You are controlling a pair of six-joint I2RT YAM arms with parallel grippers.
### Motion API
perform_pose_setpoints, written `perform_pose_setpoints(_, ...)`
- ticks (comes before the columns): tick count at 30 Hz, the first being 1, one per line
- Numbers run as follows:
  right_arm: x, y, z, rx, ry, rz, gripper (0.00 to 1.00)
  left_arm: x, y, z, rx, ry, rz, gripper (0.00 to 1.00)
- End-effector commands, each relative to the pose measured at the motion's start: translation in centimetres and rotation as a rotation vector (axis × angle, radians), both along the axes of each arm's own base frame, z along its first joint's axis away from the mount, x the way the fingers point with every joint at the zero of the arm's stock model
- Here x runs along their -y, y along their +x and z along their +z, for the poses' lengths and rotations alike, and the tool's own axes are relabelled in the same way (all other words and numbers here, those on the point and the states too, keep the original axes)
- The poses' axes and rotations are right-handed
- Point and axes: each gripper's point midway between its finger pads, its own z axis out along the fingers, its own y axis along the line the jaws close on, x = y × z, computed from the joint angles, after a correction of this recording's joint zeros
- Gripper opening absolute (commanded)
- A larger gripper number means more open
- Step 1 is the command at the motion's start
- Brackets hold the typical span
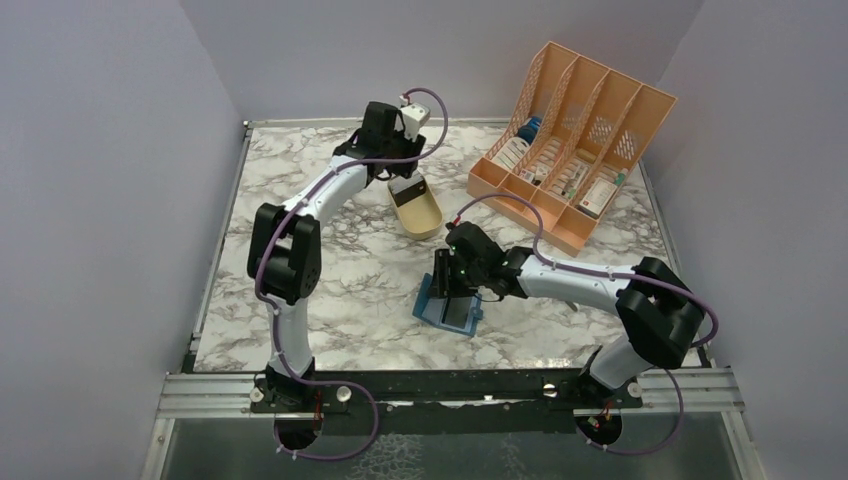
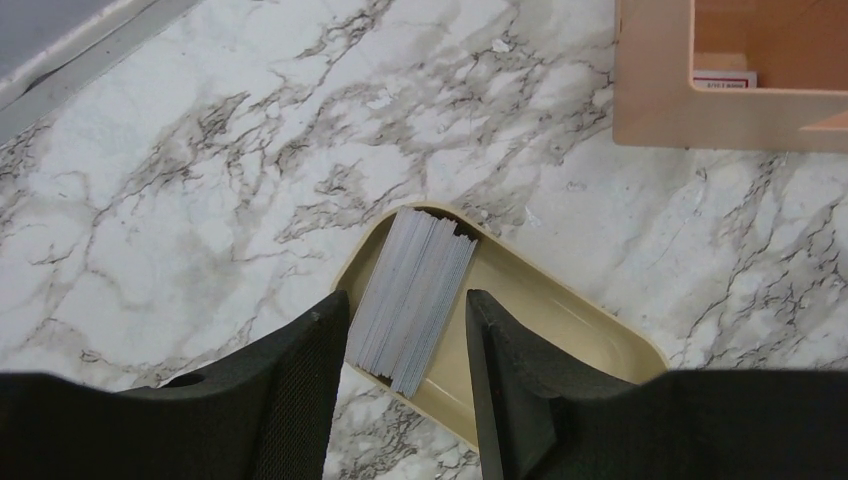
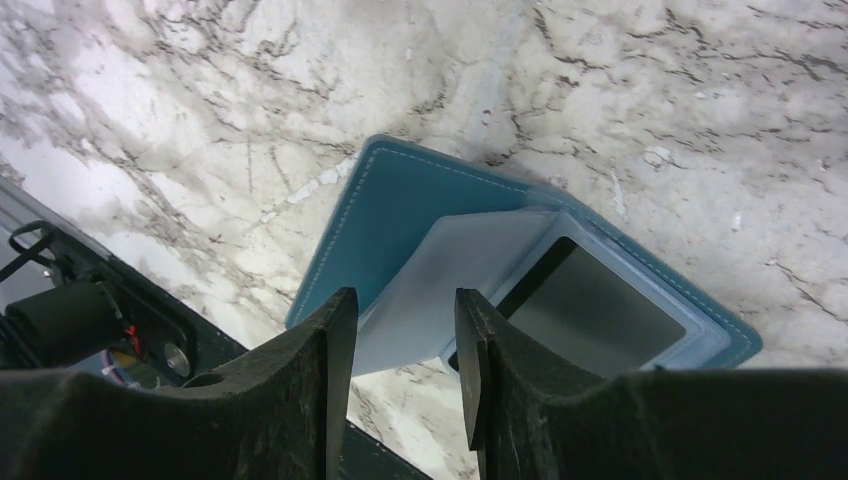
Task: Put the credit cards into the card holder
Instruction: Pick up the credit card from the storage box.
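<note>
**Cards in tray under L gripper; holder flap btwn R fingers**

L gripper (image 2: 407, 305): the fingers (image 2: 300, 400) are set partway apart, well above the cards (image 2: 415, 290). The stack is seen edge-on, pale grey and slightly fanned. It lies slantwise at one end of the tray (image 2: 560, 320), w/ its near corner over the rim. The pads aren't pressed against the stack, so it isn't gripped. The tray is tan, oval and shallow, and is set on the marble table (image 2: 200, 180). A corner of the orange rack (image 2: 650, 100) is seen beyond, apart from the tray.

R gripper (image 3: 403, 297): the fingers (image 3: 300, 400) are held partway apart, w/ a pale blue flap (image 3: 420, 290) of the holder (image 3: 400, 200) filling the gap btwn them. Contact w/ the flap can't be made out, so this grip can't be told. The flap appears tilted up off the teal back, which is laid flat on the table. Beside the flap, a dark rectangle (image 3: 590, 300) is framed by a pale blue pocket. Whether it is a card or a window can't be told.

In the top view, the holder is found toward the near side of the table, right of ctr, under the R gripper. The tray w/ the cards is placed farther back, under the L gripper, apart from the holder. The rack is stood at the far right.
</note>
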Motion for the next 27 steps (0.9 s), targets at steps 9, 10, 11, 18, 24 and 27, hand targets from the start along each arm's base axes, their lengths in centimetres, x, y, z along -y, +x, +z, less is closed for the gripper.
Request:
perform_pose_setpoints(9, 0.8, -0.3, -0.3, -0.004, -0.021, -0.037, 0.41, 2.7, 0.3, -4.2, 0.006, 0.181, -0.119, 0.5)
perform_pose_setpoints(10, 0.7, -0.4, -0.4, -0.007, -0.014, -0.033, 0.41, 2.6, 0.3, -4.4, 0.006, 0.198, -0.117, 0.5)
perform_pose_setpoints(11, 0.5, -0.5, -0.4, -0.011, -0.007, -0.026, 0.41, 2.4, 0.4, -4.6, 0.006, 0.214, -0.112, 0.5)
perform_pose_setpoints(18, -1.1, -0.6, 0.4, -0.016, 0.066, 0.02, 0.42, 0.6, 0.4, -5.9, 0.014, 0.341, -0.105, 0.52)
perform_pose_setpoints(24, -1.5, -0.7, 0.5, -0.022, 0.091, 0.022, 0.46, 0.0, 0.3, -6.7, 0.011, 0.383, -0.109, 0.53)
perform_pose_setpoints(27, -1.6, -0.7, 0.5, -0.02, 0.096, 0.028, 0.48, 0.1, 0.1, -7.2, 0.003, 0.385, -0.128, 0.54)
